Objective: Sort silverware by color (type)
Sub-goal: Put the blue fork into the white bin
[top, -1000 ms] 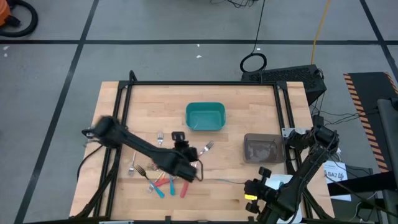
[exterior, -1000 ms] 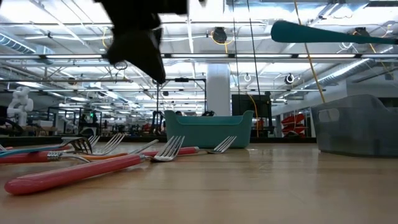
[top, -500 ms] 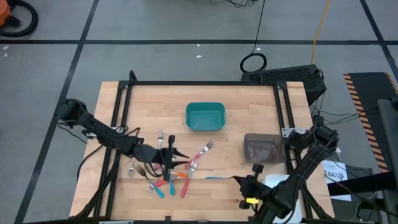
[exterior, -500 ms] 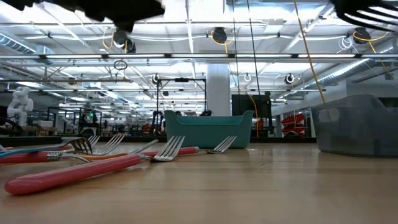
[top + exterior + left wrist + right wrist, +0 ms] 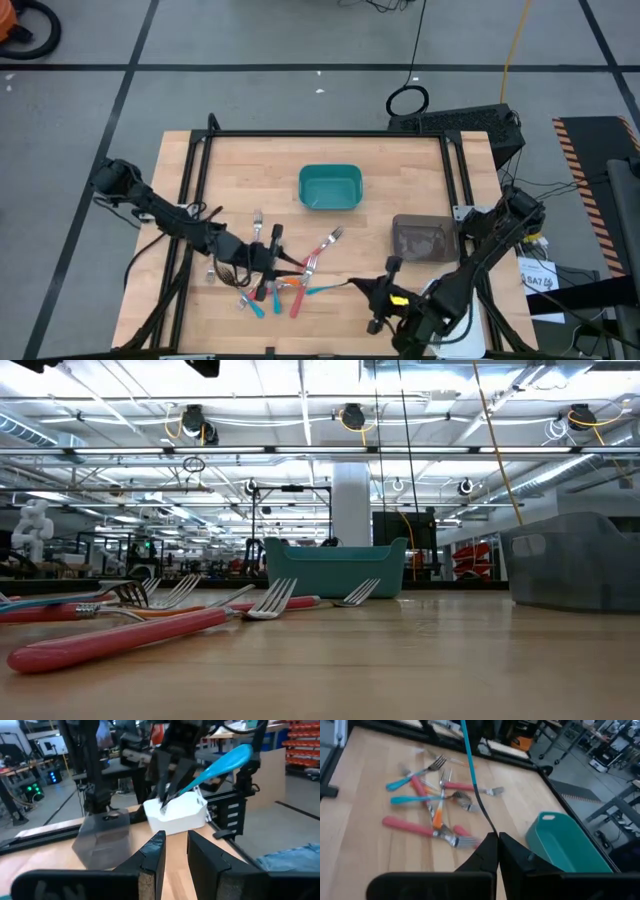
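The right claw (image 5: 352, 285) is clamped on the tines of a teal fork (image 5: 468, 751), its handle jutting out toward the fork pile (image 5: 275, 275) on the surface (image 5: 400, 180). The left claw (image 5: 268, 262) hovers high over that pile, fingers slightly parted, holding nothing. A teal bin (image 5: 330, 187) sits beyond it. The forks look light, stiff and slippery; the plastic handle likely gives surer hold than tines.

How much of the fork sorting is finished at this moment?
Done: nothing visible; the teal plastic bin looks empty. In hand: the right gripper is shut on one teal-handled metal fork. Left: the pile of red, orange and teal-handled forks, under the left gripper.
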`<state>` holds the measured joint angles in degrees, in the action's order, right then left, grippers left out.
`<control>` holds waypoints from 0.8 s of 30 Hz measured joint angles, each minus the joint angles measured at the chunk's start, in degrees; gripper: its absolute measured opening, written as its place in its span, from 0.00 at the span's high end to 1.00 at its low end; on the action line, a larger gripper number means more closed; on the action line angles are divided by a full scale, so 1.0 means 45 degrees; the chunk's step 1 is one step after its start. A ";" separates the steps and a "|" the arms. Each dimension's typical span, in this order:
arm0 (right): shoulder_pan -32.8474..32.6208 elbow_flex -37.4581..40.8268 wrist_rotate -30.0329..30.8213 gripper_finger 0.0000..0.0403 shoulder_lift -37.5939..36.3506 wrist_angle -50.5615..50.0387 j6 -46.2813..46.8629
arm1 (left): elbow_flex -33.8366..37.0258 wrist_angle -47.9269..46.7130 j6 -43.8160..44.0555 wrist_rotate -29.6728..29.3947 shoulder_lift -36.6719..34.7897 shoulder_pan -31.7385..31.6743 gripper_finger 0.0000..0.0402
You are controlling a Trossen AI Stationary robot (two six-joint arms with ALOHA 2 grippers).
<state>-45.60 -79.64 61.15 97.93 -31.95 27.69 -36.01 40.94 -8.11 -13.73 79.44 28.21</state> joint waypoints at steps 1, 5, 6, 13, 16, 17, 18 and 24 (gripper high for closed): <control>0.0184 0.0142 -0.0225 1.00 0.0000 0.0593 -0.0434 | 0.0000 -0.0028 -0.0031 0.0009 0.0000 0.0022 0.80; 0.0912 0.0913 -0.2009 1.00 0.0010 0.4070 -0.3152 | 0.0005 -0.0042 -0.0042 0.0004 0.0020 0.0015 0.80; 0.1112 0.1148 -0.2392 1.00 0.0005 0.5032 -0.3846 | 0.0005 -0.0037 -0.0033 0.0008 0.0019 0.0023 0.80; 0.2320 0.4279 -0.4120 1.00 0.0005 1.3964 -0.7303 | 0.0005 -0.0085 0.0060 0.0007 0.0019 0.0035 0.80; 0.2870 0.5545 -0.5277 1.00 0.0005 1.6917 -0.7242 | 0.0005 -0.0009 0.0065 0.0009 0.0019 0.0050 0.80; 0.3011 0.5874 -0.5352 1.00 0.0005 1.7653 -0.7138 | 0.0005 0.0059 0.0075 0.0009 0.0019 0.0058 0.80; 0.3139 0.6150 -0.5412 1.00 0.0005 1.8214 -0.7035 | 0.0005 0.0242 0.0089 0.0009 0.0052 0.0058 0.80; 0.3462 0.6815 -0.5617 1.00 0.0005 1.9428 -0.6651 | 0.0000 0.2009 -0.0407 -0.0012 0.0600 0.0182 0.80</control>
<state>-30.02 -48.97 35.87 97.95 55.47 -2.24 -36.01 49.98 -9.94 -13.79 82.14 29.02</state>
